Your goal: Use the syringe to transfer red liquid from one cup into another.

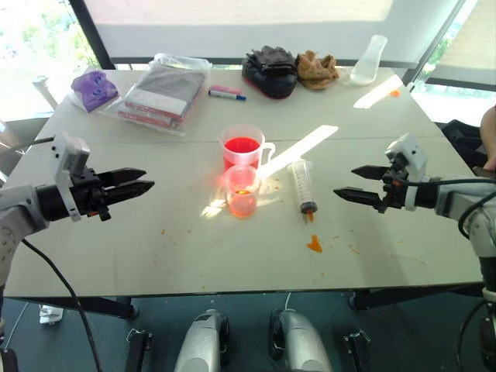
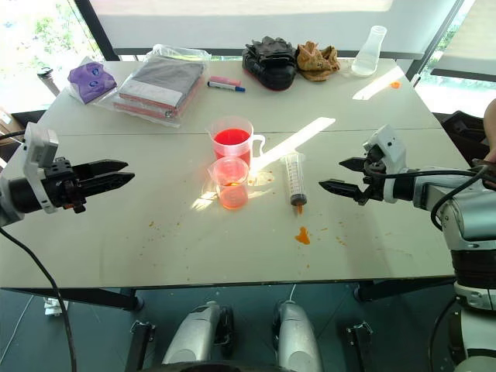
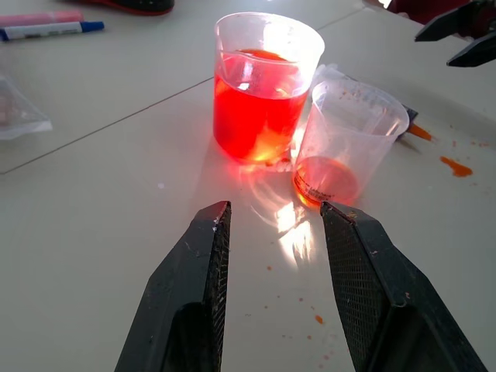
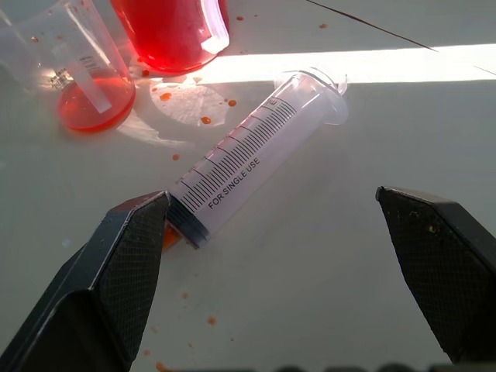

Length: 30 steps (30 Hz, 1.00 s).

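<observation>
The syringe (image 4: pixel 246 152) lies flat at the table's (image 1: pixel 155 248) centre, right of the cups, with "FOR SINGLE USE" printed along its barrel; its stained tip is partly hidden behind a jaw in the right wrist view. The handled measuring cup (image 1: pixel 242 147) holds red liquid (image 3: pixel 252 116), the smaller cup (image 1: pixel 241 191) just in front. The left gripper (image 1: pixel 133 185) and right gripper (image 1: pixel 358 183) hover at the frame's sides, jaws apart, holding nothing. A blue-capped marker's (image 1: pixel 227 94) lettering is unreadable.

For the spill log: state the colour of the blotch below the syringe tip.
Orange blotch below the syringe tip; clearest in the left eye view.
</observation>
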{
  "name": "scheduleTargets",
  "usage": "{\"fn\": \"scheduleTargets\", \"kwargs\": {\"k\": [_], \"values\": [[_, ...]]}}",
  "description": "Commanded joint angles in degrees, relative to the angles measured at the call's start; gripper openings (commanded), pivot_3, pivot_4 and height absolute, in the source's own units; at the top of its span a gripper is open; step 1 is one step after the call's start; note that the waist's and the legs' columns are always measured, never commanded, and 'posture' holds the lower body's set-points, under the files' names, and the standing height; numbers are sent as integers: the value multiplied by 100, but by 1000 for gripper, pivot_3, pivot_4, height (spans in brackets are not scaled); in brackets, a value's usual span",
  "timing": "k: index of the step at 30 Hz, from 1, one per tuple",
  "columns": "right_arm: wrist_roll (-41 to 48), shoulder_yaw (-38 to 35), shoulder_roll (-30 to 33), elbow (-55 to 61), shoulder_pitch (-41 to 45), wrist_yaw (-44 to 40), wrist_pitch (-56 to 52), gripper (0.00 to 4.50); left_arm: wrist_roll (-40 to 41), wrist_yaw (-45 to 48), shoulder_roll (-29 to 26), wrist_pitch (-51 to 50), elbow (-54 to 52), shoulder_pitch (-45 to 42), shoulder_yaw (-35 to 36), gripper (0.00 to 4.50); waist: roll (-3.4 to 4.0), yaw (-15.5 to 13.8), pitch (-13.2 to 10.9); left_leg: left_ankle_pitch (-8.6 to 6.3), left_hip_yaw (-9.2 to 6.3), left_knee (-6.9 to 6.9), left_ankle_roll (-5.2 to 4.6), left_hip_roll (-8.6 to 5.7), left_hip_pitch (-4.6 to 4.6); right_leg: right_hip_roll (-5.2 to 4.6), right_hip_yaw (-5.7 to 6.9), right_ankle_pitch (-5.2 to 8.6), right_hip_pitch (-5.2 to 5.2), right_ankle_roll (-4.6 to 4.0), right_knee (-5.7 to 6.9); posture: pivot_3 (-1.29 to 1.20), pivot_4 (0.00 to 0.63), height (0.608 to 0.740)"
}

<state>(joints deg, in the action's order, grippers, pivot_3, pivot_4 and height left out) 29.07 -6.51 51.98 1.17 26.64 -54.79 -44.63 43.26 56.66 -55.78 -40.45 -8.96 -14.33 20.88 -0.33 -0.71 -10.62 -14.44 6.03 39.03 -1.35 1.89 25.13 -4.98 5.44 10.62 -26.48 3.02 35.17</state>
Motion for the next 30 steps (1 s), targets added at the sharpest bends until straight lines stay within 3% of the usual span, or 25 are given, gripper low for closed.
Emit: {"fn": "scheduleTargets", "kwargs": {"k": [1, 5, 8, 10, 14, 18, 25, 30], "values": [[36, -85, -34, 112, 86, 64, -66, 4468, -44, -7, -8, 63, 84, -247, 24, 1921, 0, -3, 0, 0, 0, 0, 0, 0, 0, 0, 0, 0, 0, 0, 0, 0, 150, 740], [-55, 81, -36, -170, 509, 139, -329, 4468, -31, 163, -59, 43, 331, -603, -18, 1921, 0, 4, 0, 0, 1, 3, 0, 0, 0, 0, 0, -1, 1, 1, 2, 0, 150, 740], [317, 217, -3, -560, 1353, 85, -1679, 4468, -275, 507, -174, 254, 548, -856, -307, 1921, 1, 27, 0, 1, 4, 6, 0, 0, 0, 1, 0, -2, -2, 0, 7, 0, 150, 740], [327, 432, 51, -718, 1737, -76, -2021, 4468, -439, 673, -202, 381, 714, -1094, -531, 1921, 1, 23, 0, 1, 2, 5, -1, 1, 0, 2, -1, -2, -3, -2, 10, 0, 150, 740], [-318, 1514, -112, -1902, 3046, -155, -2520, 4468, -453, 1411, -302, 168, 1061, -2142, -1159, 1921, -1, 16, -1, 1, 0, 11, -1, 2, 7, 6, 0, -2, -7, -4, 9, 0, 150, 740], [-789, 2062, -1012, -3872, 4368, -24, -2939, 4468, -451, 1547, 25, 66, 1138, -2999, -1507, 1921, -1, 46, -1, 0, 7, 12, -5, -4, 16, 4, -2, -6, -13, 3, 8, 0, 150, 740], [-2106, 3154, -1781, -6134, 5318, -758, -1611, 4468, -138, 1090, 424, -416, 169, -2818, -1349, 1921, 0, 101, 0, 3, 12, 11, -4, -8, 30, 12, -4, -23, -20, 38, 13, 0, 150, 740], [-2710, 3183, -2335, -7158, 5843, -951, -1114, 4468, 166, 704, 439, -650, -397, -2311, -914, 1921, 1, 207, -1, 2, 5, 11, -5, -7, 25, 15, -14, -22, -23, 41, 14, 0, 150, 740]]}}
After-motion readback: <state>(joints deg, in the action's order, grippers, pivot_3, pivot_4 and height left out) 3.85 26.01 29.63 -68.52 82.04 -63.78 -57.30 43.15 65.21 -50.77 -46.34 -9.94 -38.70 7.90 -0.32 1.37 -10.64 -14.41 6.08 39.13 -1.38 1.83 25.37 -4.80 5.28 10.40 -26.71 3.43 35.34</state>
